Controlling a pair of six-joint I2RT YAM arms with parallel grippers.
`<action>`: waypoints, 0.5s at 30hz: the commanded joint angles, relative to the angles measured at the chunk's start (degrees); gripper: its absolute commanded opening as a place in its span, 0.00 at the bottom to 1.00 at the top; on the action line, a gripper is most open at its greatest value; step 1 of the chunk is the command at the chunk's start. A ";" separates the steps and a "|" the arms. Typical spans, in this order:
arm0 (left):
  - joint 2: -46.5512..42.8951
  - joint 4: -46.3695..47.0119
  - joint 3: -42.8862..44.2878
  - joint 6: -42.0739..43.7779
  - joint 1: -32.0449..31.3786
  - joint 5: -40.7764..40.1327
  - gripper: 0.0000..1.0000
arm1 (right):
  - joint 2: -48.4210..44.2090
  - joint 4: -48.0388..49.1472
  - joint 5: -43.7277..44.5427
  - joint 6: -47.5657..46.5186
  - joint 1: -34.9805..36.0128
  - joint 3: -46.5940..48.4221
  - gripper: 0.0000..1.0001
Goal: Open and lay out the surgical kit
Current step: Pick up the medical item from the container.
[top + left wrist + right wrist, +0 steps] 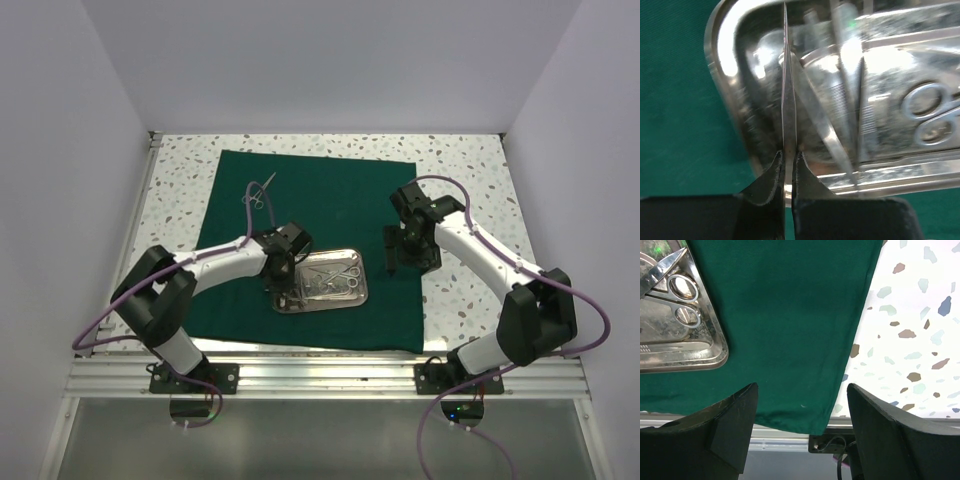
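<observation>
The dark green cloth (330,200) lies spread flat on the table. The shiny steel tray (355,296) sits on its near middle and holds several slim silver instruments, among them scissors (345,272). My left gripper (283,280) is over the tray's left end. In the left wrist view it (789,162) is shut on a thin silver instrument (788,95) seen edge on, inside the tray (722,65). Scissor rings (930,115) lie to the right. My right gripper (400,255) hangs open and empty above the cloth (790,315), right of the tray (715,357).
One silver instrument (258,192) lies on the cloth at the far left. Speckled terrazzo table (470,180) surrounds the cloth, with white walls on three sides. The cloth's near right corner reaches the metal rail (790,445) at the table's front edge.
</observation>
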 commanded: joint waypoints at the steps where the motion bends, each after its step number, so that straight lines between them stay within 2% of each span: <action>1: -2.74 -10.21 1.74 0.17 -0.06 -5.10 0.00 | 0.83 0.71 -0.51 -0.30 -0.27 0.82 0.75; 9: -8.37 -25.16 11.41 -0.01 -0.14 -9.14 0.00 | 1.45 1.85 -1.21 0.31 -0.27 0.21 0.75; 12: -7.32 -25.70 18.16 2.44 -0.14 -10.99 0.00 | 1.45 2.38 -1.56 0.58 -0.27 -0.67 0.75; 15: -2.95 -21.92 24.13 7.09 0.21 -13.27 0.00 | 1.27 2.99 -2.35 1.10 -0.27 -1.46 0.75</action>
